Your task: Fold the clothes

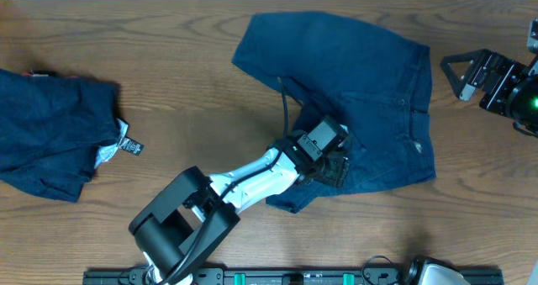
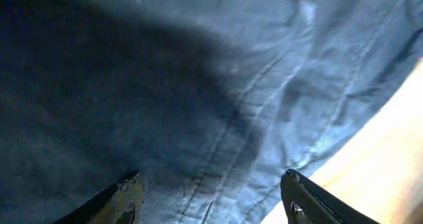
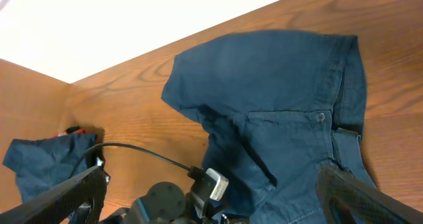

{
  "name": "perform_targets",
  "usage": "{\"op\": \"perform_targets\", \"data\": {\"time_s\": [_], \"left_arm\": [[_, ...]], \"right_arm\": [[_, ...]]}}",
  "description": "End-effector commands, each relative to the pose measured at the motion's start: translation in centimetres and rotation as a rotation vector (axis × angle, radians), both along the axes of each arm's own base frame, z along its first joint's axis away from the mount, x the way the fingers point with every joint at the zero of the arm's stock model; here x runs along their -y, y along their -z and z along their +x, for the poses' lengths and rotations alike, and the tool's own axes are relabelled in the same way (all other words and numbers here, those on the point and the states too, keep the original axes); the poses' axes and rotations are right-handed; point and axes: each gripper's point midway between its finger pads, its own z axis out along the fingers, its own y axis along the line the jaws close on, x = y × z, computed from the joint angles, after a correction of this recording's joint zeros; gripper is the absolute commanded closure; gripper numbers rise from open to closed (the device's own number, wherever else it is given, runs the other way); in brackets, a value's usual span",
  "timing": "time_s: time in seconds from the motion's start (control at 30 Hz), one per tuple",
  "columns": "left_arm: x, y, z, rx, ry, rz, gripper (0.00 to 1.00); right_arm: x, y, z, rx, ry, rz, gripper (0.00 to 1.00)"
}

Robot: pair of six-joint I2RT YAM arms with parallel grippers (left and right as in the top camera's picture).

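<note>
The shorts [image 1: 361, 83] lie spread at the centre of the counter [image 1: 193, 83]; another garment [image 1: 50, 134] lies crumpled at its left end. The left fingers [image 2: 125, 197] stand wide over the shorts' lower edge. The right fingers [image 3: 66, 194] gape wide near the waistband, touching nothing.

Robotics lab: wooden table [image 1: 185, 92], mounted arm [image 1: 252, 180].

i've got two dark navy garments on the table [image 1: 193, 92]. the spread shorts [image 1: 353, 83] lie mostly flat right of the table's middle, waistband on their right side. the bunched shorts [image 1: 50, 134] sit crumpled at the table's left edge, white and black tags [image 1: 126, 145] sticking out.
</note>
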Motion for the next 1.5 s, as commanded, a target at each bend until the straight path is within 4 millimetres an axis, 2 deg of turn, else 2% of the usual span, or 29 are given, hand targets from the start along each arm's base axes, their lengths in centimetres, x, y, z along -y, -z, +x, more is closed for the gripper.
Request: {"op": "perform_targets", "data": {"time_s": [0.0, 0.2, 0.23, 0.3, 0.33, 0.63, 0.73, 0.93, 1.03, 1.2, 1.3, 1.37, 1.47], "left_arm": [[-0.5, 2.0, -0.6, -0.040, -0.005, 0.046, 0.31], [-1.4, 3.7, -1.3, -0.082, -0.005, 0.097, 0.33], [-1.5, 3.9, -1.4, -0.085, -0.006, 0.103, 0.40], [-1.6, 4.2, -1.4, -0.089, -0.007, 0.111, 0.87], [-1.6, 4.3, -1.4, -0.091, -0.007, 0.113, 0.94], [-2.2, 5.2, -1.5, -0.103, -0.031, 0.143, 0.94], [-2.0, 4.6, -1.2, -0.094, -0.042, 0.132, 0.94], [-1.7, 0.8, 0.4, 0.007, -0.069, 0.091, 0.95], [-2.4, -1.8, 1.5, 0.090, -0.102, 0.093, 0.94], [-3.0, -6.3, 2.2, 0.194, -0.110, 0.057, 0.94], [-4.3, -8.5, 3.3, 0.279, -0.157, 0.074, 0.94], [-5.2, -9.0, 3.8, 0.296, -0.179, 0.090, 0.94], [-6.6, -8.5, 4.2, 0.274, -0.205, 0.123, 0.94]], "right_arm": [[-0.7, -1.0, -0.4, 0.037, -0.033, -0.009, 0.01], [-0.6, -1.0, -0.4, 0.037, -0.032, -0.009, 0.01], [-0.6, -1.0, -0.4, 0.037, -0.032, -0.009, 0.01], [-0.6, -1.0, -0.4, 0.037, -0.032, -0.009, 0.01], [-0.7, -1.0, -0.4, 0.037, -0.033, -0.009, 0.01], [-0.7, -1.0, -0.4, 0.035, -0.033, -0.008, 0.01], [-0.7, -1.0, -0.4, 0.035, -0.033, -0.009, 0.01], [-0.6, -1.0, -0.4, 0.036, -0.033, -0.010, 0.01], [-0.6, -1.0, -0.4, 0.038, -0.038, -0.016, 0.01], [-0.5, -0.9, -0.4, 0.037, -0.033, -0.022, 0.01], [-0.5, -0.9, -0.4, 0.037, -0.033, -0.022, 0.01], [-0.5, -0.9, -0.4, 0.036, -0.033, -0.022, 0.01], [-0.6, -0.8, -0.5, 0.030, -0.033, -0.020, 0.01]]}}
